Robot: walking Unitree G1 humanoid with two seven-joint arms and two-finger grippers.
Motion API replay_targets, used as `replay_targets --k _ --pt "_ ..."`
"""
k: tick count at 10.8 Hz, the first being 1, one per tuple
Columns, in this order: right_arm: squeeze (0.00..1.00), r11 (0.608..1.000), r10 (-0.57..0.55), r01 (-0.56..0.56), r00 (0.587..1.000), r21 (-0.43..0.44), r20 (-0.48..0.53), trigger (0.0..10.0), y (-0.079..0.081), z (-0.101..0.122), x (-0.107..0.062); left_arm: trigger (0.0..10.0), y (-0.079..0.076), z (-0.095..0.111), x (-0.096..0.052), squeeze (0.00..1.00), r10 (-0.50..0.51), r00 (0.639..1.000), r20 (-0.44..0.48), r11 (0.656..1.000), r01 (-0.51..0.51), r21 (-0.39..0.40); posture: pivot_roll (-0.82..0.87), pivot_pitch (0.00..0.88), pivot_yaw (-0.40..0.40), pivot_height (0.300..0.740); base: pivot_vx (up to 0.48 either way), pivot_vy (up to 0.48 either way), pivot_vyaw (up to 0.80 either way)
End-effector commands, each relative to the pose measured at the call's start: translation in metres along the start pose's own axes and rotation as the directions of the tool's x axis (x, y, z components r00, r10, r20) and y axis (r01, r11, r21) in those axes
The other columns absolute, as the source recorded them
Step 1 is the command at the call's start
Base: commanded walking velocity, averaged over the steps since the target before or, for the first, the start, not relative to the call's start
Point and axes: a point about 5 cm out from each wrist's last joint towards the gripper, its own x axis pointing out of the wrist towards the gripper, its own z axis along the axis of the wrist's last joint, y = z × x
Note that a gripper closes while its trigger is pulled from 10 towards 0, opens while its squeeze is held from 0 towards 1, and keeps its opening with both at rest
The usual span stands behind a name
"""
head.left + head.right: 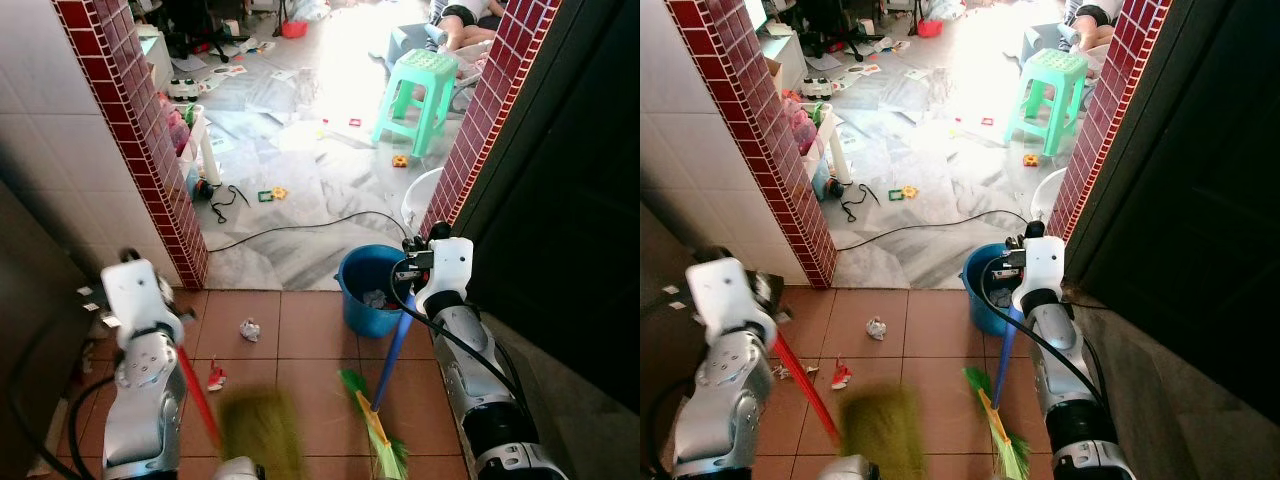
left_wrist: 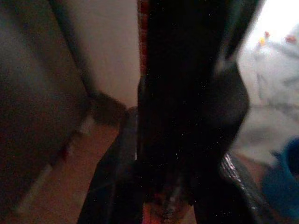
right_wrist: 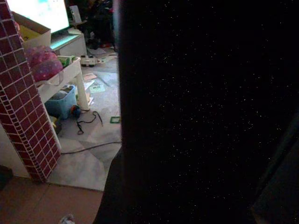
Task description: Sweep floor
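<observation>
A dustpan with a red handle [image 1: 197, 390] and a blurred yellow-green pan [image 1: 262, 432] slants across the terracotta tiles under my left arm. My left gripper [image 1: 128, 260] is at the handle's upper end; in the left wrist view the red handle [image 2: 142, 28] runs between dark fingers. My right gripper [image 1: 416, 250] holds the upper end of a blue handle [image 1: 392, 355] that ends in a green and yellow head [image 1: 378, 432] on the floor. A crumpled paper ball [image 1: 249, 329] and a red scrap [image 1: 215, 377] lie on the tiles.
A blue bucket [image 1: 368, 290] with rubbish inside stands at the doorway. Red-tiled pillars [image 1: 150, 150] flank the opening, and a dark door [image 1: 570, 200] is on the right. Beyond are a black cable [image 1: 300, 226], a green stool [image 1: 415, 95] and scattered toys.
</observation>
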Motion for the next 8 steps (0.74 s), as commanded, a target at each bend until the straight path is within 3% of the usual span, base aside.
replay_targets --k 1,4,5,7,8 --pt "0.00 1.000 -0.002 0.002 0.999 -0.003 -0.036 10.0 -0.001 -0.005 -0.001 10.0 -0.009 0.005 -0.004 0.00 -0.057 0.997 -0.047 0.997 0.055 -0.049 0.00 0.000 0.008 0.740 0.000 0.000 0.00" --pt "0.00 1.000 -0.009 0.009 0.999 -0.013 -0.053 10.0 -0.003 -0.007 0.000 10.0 -0.016 0.001 -0.012 0.00 -0.147 0.970 -0.192 0.984 0.124 -0.127 0.00 0.000 0.009 0.740 0.000 0.000 0.00" --pt "0.00 1.000 -0.013 0.012 0.998 -0.016 -0.055 10.0 -0.005 -0.007 0.000 10.0 -0.017 0.003 -0.013 0.00 -0.158 0.967 -0.202 0.984 0.137 -0.113 0.00 0.000 0.008 0.740 0.000 0.000 0.00" --pt "0.00 1.000 -0.013 0.012 0.999 -0.016 -0.046 10.0 -0.004 -0.006 0.001 10.0 -0.015 0.012 -0.004 0.00 -0.120 0.990 -0.073 0.991 0.116 -0.066 0.00 0.000 0.006 0.740 0.000 0.000 0.00" --pt "0.00 1.000 -0.011 0.011 1.000 -0.014 -0.020 10.0 -0.003 -0.002 0.002 10.0 -0.010 0.022 0.000 0.00 -0.054 0.996 0.073 0.999 0.054 0.004 0.00 0.000 0.004 0.740 0.000 0.000 0.00"
